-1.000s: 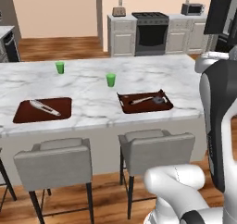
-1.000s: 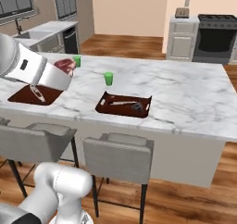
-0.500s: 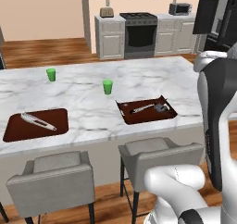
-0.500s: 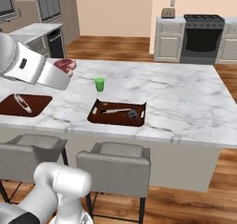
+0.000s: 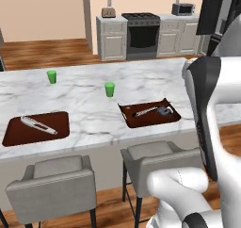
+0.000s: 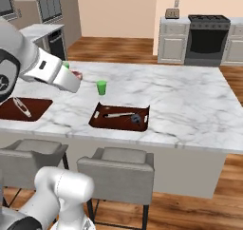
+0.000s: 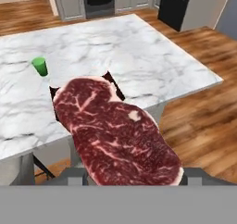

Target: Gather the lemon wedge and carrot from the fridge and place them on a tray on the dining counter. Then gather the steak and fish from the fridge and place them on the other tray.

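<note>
Green cup (image 5: 109, 89) stands well away from steak-holding gripper (image 7: 132, 177).

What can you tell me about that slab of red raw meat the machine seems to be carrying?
The flat, dark red marbled raw steak has pale fat streaks and a whitish fatty rim. In the hand view it sticks out from the gripper, which is clamped on its near end, and it hangs in the air above the edge of the white marble dining counter. From the right base view, a pinkish bit peeks past the arm's tip.
</note>
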